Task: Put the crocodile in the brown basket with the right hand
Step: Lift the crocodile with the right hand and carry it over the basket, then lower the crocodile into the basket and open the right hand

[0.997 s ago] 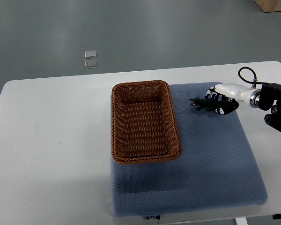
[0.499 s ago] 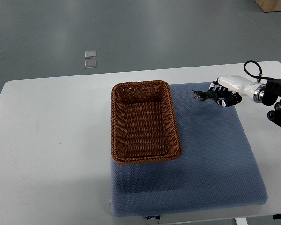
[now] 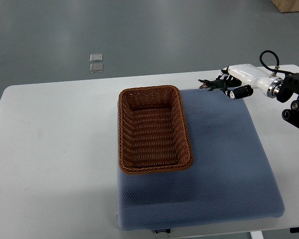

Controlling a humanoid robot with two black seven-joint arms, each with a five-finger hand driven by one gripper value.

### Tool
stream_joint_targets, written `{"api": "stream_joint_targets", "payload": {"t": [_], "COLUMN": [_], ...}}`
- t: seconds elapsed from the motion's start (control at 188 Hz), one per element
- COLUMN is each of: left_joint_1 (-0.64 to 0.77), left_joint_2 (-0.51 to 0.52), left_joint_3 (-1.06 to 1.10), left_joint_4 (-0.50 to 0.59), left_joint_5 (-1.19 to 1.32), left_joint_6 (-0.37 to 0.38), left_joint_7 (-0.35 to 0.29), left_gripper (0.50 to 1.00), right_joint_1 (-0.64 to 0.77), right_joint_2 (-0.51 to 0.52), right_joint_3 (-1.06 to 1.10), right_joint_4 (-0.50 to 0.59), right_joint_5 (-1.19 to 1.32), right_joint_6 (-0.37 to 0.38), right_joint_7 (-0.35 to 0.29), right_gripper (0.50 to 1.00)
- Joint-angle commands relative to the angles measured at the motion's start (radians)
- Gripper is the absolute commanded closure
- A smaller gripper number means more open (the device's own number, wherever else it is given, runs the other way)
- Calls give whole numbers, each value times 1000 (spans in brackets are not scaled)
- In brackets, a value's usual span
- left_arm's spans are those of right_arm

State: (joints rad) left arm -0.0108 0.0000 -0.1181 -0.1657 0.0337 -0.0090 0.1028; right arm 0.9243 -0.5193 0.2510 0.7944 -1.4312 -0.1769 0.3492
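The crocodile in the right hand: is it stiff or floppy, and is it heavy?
Probably stiff: held by its rear end in the right hand, the crocodile sticks out sideways without drooping. Likely light, since it is small beside the hand. Its thin, uneven shape may let it twist in the grip.

Brown rectangular woven wicker basket (image 3: 154, 168): warm brown, ribbed horizontal weave, darker braided rim
Slate-blue padded fabric mat (image 3: 224, 164): fine dotted texture throughout
Plain white tabletop (image 3: 55, 149): unpatterned
Dark green toy crocodile (image 3: 213, 85): reads almost black
Right robot hand (image 3: 236, 83): white shell, black fingers (image 3: 241, 91) with white tips
Smooth grey floor (image 3: 139, 35): carries two pale glossy square plates (image 3: 96, 63)
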Motion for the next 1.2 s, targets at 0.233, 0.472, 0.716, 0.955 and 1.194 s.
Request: {"api": "stream_joint_targets", "payload": {"t": [0.233,0.472,0.716,0.955,1.194], "left_joint_1": [0,0,0,0,0], "left_joint_2": [0,0,0,0,0], "left_joint_3": [0,0,0,0,0], "left_joint_4": [0,0,0,0,0], "left_joint_5": [0,0,0,0,0], "left_joint_6": [0,0,0,0,0], "left_joint_7": [0,0,-2,0,0], "left_gripper": [500,500,500,500,500], "right_joint_1": [33,34,24,11,-2], "right_joint_2": [21,88,173,203,211], "right_joint_3": [37,33,-3,-79,-84], "right_joint_4": [157,238,269,256,218], "right_joint_5": [-5,-35,-127,-161,-198], "right_joint_6": [-18,-29,-26,-32,-33], "right_joint_7": [10,37,71,73,71], "right_gripper": [1000,1000,1000,1000,1000]}}
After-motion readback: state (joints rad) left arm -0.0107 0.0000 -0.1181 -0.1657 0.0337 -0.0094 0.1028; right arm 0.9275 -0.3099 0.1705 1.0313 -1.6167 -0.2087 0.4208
